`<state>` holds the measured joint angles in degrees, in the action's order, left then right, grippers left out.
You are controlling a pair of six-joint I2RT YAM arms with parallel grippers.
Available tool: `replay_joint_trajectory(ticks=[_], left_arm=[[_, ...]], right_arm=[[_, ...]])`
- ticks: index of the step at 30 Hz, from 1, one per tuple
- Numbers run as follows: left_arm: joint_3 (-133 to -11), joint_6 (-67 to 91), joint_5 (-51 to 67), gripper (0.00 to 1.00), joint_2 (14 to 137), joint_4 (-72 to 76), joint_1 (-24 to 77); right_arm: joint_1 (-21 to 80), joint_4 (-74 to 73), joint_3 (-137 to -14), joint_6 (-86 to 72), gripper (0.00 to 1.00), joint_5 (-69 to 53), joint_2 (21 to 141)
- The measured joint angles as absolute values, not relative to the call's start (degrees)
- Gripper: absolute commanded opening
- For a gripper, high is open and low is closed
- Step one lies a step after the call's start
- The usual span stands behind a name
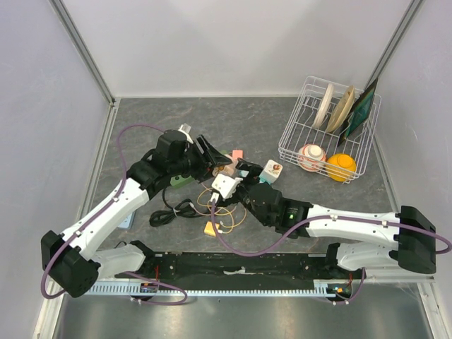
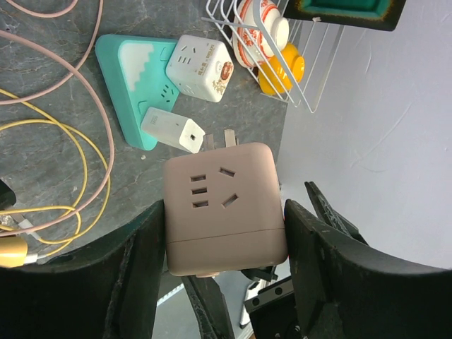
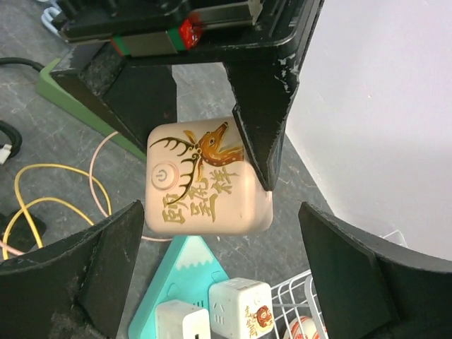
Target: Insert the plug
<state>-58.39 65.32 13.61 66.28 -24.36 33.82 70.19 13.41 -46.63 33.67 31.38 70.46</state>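
— Pink cube plug (image 2: 224,208), where is it?
— Clamped in the left gripper (image 2: 223,236), near the teal power strip (image 2: 131,85). Only two prong tips show.
— Right gripper (image 3: 222,279)?
— Spread wide, empty, facing the cube. Overhead, the arms crowd it.

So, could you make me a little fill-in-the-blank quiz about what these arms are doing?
The pinkish cube adapter is clamped by the ___ arm's gripper. The right gripper is ___ and holds nothing. The cube's face towards the right wrist camera shows a painted ___.
Missing words: left, open, deer.
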Motion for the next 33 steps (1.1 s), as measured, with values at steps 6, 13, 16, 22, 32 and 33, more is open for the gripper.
replay_joint_trajectory(ticks=[6, 13, 16, 22, 32, 33], left_arm=[[-58.39, 66.72, 14.02, 0.06, 65.71, -23.97, 33.82], [-57.54, 69.41, 14.02, 0.29, 65.60, -23.68, 33.50], [-57.10, 69.87, 13.89, 0.46, 65.41, -23.46, 33.50], [-55.83, 70.19, 12.95, 0.90, 65.04, -23.42, 33.67], [-55.77, 62.76, 2.07, 0.99, 60.66, -22.50, 33.01], [-55.77, 61.14, -0.67, 0.99, 60.27, -23.18, 32.91]], right_arm=[[70.28, 17.69, -46.63, 34.98, 0.76, 32.82, 73.10], [70.37, 19.77, -46.17, 36.36, 0.07, 33.56, 74.37], [70.39, 20.27, -45.74, 35.92, 0.00, 33.52, 74.37], [70.54, 20.51, -44.73, 33.08, 0.00, 33.26, 74.30], [65.87, 16.10, -40.64, 22.44, 0.00, 31.24, 73.38], [64.93, 15.46, -40.58, 21.28, 0.00, 30.41, 73.10]])
